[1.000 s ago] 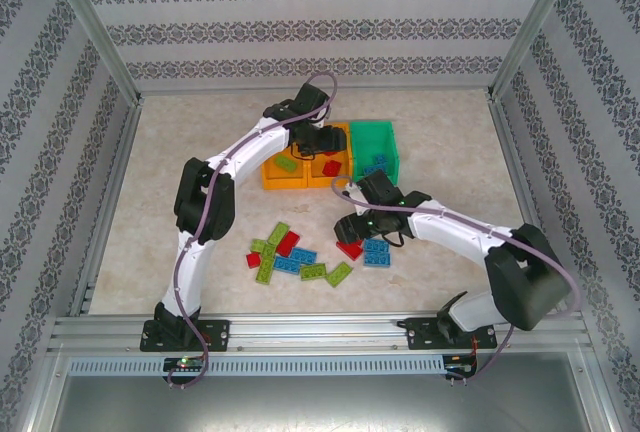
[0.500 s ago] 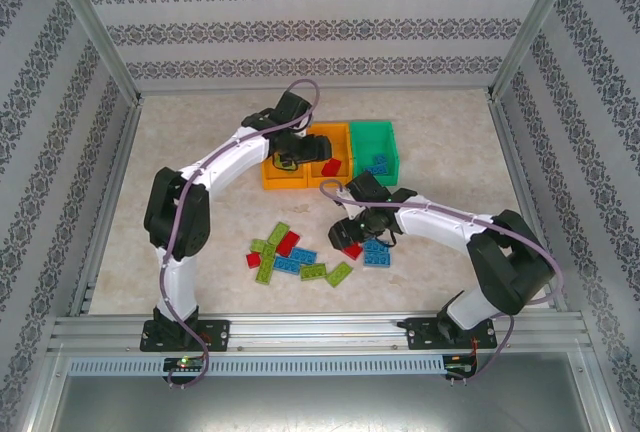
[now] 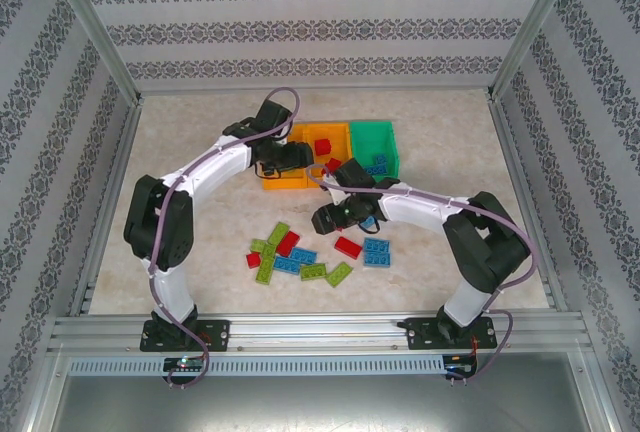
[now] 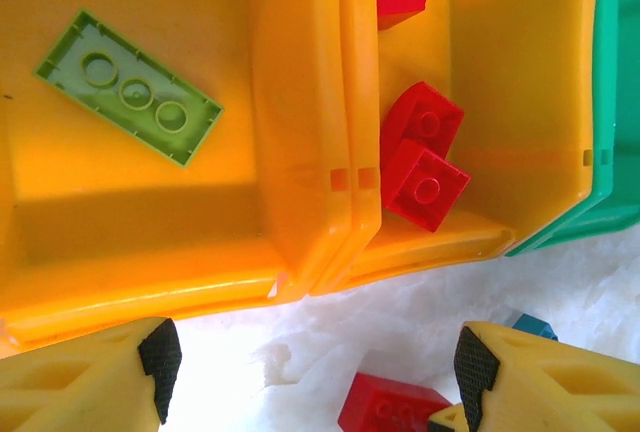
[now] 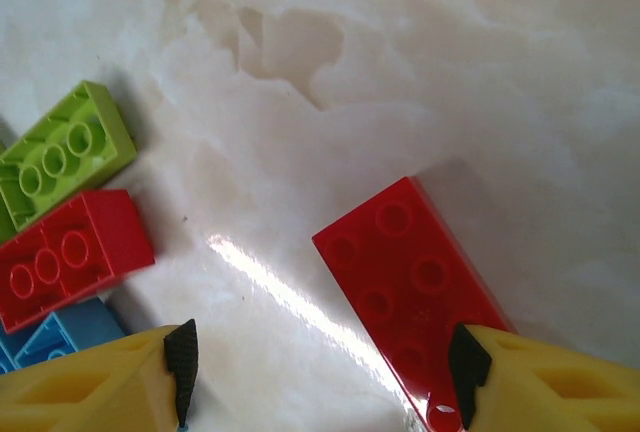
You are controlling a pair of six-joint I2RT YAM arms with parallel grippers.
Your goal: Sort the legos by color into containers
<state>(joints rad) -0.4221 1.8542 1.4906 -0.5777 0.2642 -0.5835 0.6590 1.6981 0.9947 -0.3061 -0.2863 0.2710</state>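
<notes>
The left tool (image 4: 318,364) and right tool (image 5: 323,364) both gape empty; the right should centre squarely over the red lego (image 5: 405,287) before pinching.

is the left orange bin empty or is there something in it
Not empty. One green brick lies flat on the floor of the left orange bin, as the left wrist camera shows.

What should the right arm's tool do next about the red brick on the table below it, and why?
Probably slide sideways toward the red brick, then lower. The right tool hangs open and empty above the table, and the brick lies off-centre, one end by a fingertip rather than between both. Centring first should give a squarer grip.
</notes>
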